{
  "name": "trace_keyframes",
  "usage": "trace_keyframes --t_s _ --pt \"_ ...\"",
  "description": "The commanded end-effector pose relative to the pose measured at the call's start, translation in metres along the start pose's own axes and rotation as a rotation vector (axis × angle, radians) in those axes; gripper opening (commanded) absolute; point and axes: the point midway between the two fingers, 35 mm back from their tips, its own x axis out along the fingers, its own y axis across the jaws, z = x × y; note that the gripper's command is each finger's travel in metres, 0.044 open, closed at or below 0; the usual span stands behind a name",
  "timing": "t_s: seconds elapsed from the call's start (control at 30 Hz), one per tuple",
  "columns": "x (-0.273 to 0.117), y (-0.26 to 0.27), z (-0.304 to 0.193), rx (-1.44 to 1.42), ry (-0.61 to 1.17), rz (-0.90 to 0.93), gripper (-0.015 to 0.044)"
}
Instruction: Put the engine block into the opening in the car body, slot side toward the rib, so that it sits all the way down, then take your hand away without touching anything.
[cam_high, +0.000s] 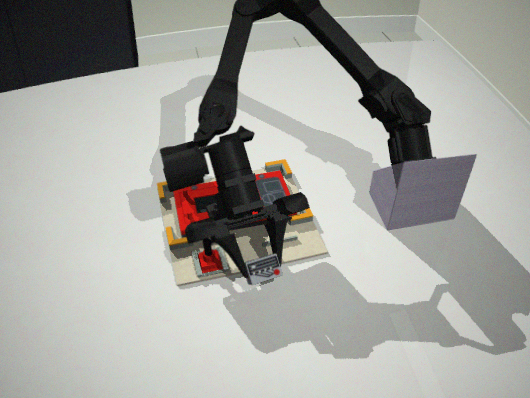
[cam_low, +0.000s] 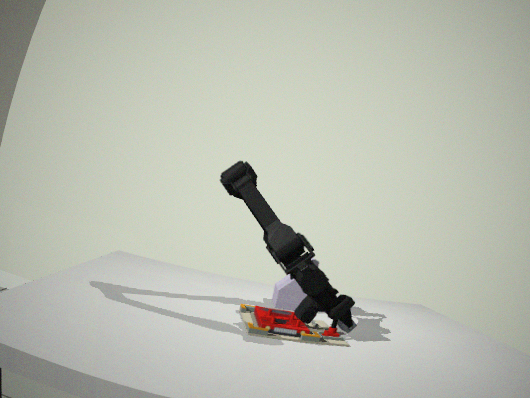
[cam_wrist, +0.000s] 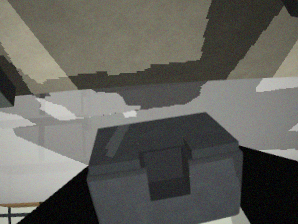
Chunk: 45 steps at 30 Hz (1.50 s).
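Observation:
My gripper (cam_high: 264, 266) (cam_wrist: 160, 165) is shut on the grey engine block (cam_high: 256, 276) (cam_wrist: 117, 200), one finger on each side. The block is tilted and held over the front edge of the beige board (cam_high: 312, 244), outside the car body. A notch shows in the block in the wrist view, and its printed face with a red dot shows in the top view. The red car body (cam_high: 182, 215) (cam_low: 265, 317) lies on the board behind the gripper, partly covered by the arm. Its opening and rib cannot be made out clearly. In the exterior view the block is mostly hidden.
A red piece (cam_high: 210, 262) (cam_low: 331, 332) with an upright black post stands in a grey square frame at the board's front left, close to the left finger. Several orange corner brackets surround the car body. A large lilac block (cam_high: 432, 192) (cam_low: 286, 295) stands to the right, beside the arm.

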Motion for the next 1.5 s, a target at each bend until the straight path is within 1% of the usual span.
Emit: trace_keyframes --t_s 0.0,0.33,0.37,0.9,1.07,1.1,1.47 --pt "0.002 0.0 0.003 0.017 -0.002 -0.001 0.0" --pt "0.008 0.0 0.009 0.017 -0.003 -0.001 0.0" --pt "0.001 0.001 0.0 0.0 0.0 0.002 0.0026" --pt "0.001 0.001 0.0 0.0 0.0 0.002 0.044" --pt "0.001 0.001 0.0 0.0 0.0 0.002 0.044" --pt "-0.002 -0.013 -0.002 0.009 0.002 -0.029 0.044" --pt "-0.046 -0.013 -0.006 0.017 -0.002 -0.001 0.044"
